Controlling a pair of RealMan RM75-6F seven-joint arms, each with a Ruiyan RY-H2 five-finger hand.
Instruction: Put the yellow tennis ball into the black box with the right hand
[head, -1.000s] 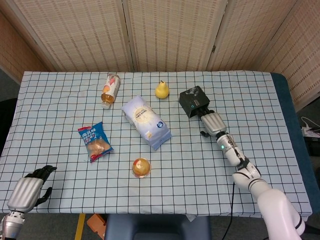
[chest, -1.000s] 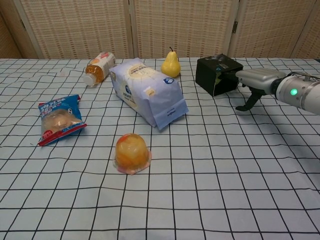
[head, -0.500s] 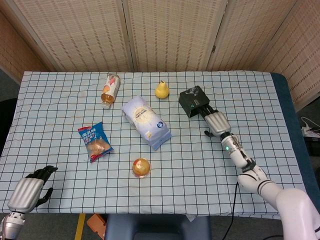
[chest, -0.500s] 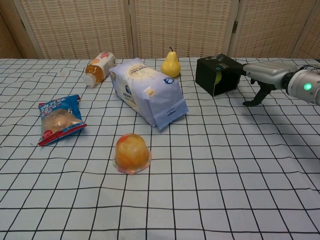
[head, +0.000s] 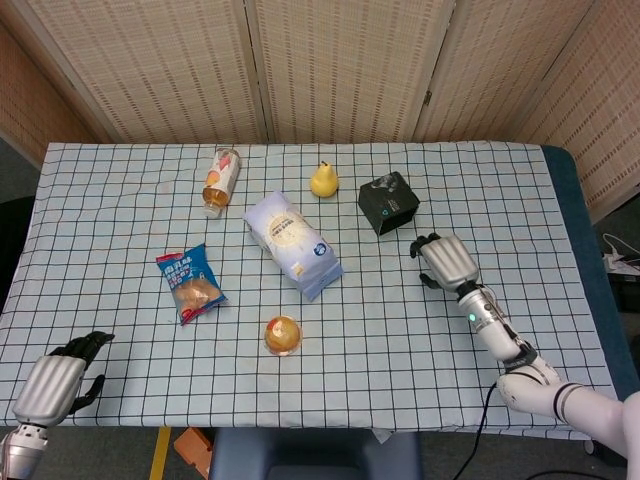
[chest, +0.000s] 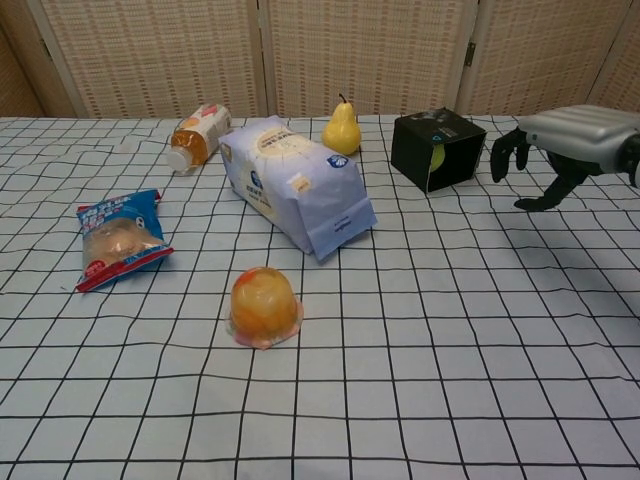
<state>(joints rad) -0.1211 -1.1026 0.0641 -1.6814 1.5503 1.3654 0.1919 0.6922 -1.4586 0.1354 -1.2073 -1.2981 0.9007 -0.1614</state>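
Right hand (chest: 560, 140) hangs over the checked tablecloth (head: 400, 320), off to the side of the black box (chest: 438, 148). It holds nothing. Its dark fingers (chest: 508, 152) curl down a little with gaps between them, and they do not touch the box. From the head view, the right hand (head: 446, 262) sits nearer to the robot than the black box (head: 388, 202), with bare cloth between the two.

The yellow tennis ball (chest: 437, 157) is inside the black box. Only a thin slice of it peeks out of the box's open side, which faces toward the hand. In the head view the ball cannot be seen.

Left hand (head: 58, 385) is low at the near left corner of the table, well apart from everything. Its fingers look loose and it holds nothing.

A yellow pear (head: 323, 180) stands just beside the box. A big white and blue bag (head: 292, 243), a bottle (head: 220, 180) lying down, a blue snack packet (head: 190, 283) and a small orange jelly cup (head: 282, 335) lie further left.
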